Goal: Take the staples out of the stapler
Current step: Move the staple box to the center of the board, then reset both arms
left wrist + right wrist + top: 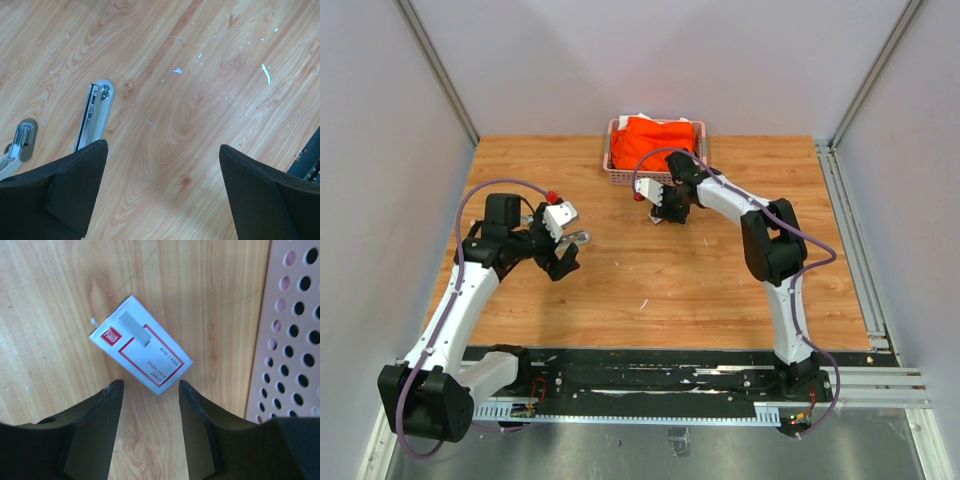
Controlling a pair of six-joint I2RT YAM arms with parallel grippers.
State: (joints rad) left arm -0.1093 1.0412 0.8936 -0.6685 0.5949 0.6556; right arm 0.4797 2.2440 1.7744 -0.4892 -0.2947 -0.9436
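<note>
The silver stapler (95, 115) lies swung open on the wooden table, its magazine rail facing up; its other arm (20, 142) shows at the left edge. My left gripper (162, 150) hovers open just beside it, nothing between the fingers. In the top view the stapler (578, 238) sits by the left gripper (563, 262). My right gripper (150, 390) is open over a small white box with a red label (145, 355); the box's corner lies just ahead of the fingertips. A short grey strip of staples (135, 329) rests on the box, with a tiny loose one (92, 320) beside it.
A pink perforated basket (620, 170) holding orange cloth (655, 140) stands at the back, its wall (292, 340) close behind my right gripper. Small pale flecks (266, 74) are scattered on the wood. Grey walls enclose the table.
</note>
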